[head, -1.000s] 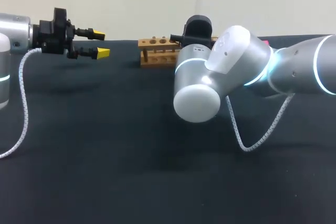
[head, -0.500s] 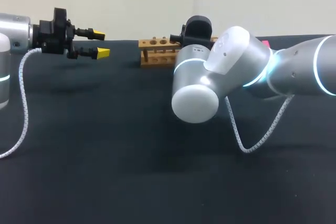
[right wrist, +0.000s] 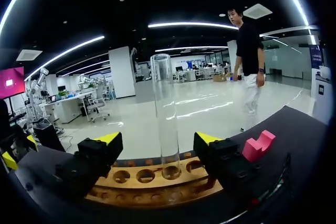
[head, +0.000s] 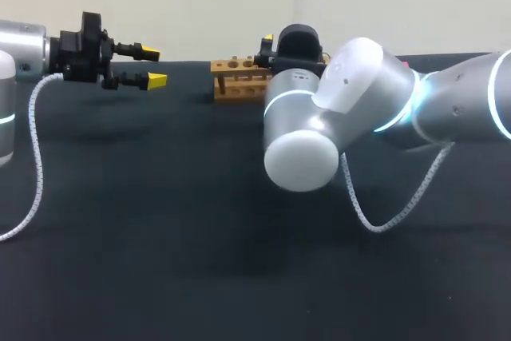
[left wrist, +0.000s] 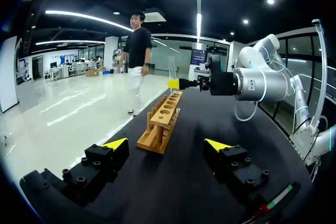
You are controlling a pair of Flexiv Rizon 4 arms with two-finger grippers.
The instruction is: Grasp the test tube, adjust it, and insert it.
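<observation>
Test tube (right wrist: 167, 124) upright in wooden rack (right wrist: 152, 184) hole, between right claw (right wrist: 157, 140) fingers, spread wide, not touching. Left claw (left wrist: 167, 144) spread, empty. Thin glass (likely light, slippery, fragile): pinch mid-body gently.

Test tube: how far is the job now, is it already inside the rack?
Done, it seems: the test tube stands upright with its lower end in a hole of the wooden rack. In hand: the right pincer is open around the tube, a gap on each side. Left: probably only to draw that arm back. The left pincer is open, holding nothing.
</observation>
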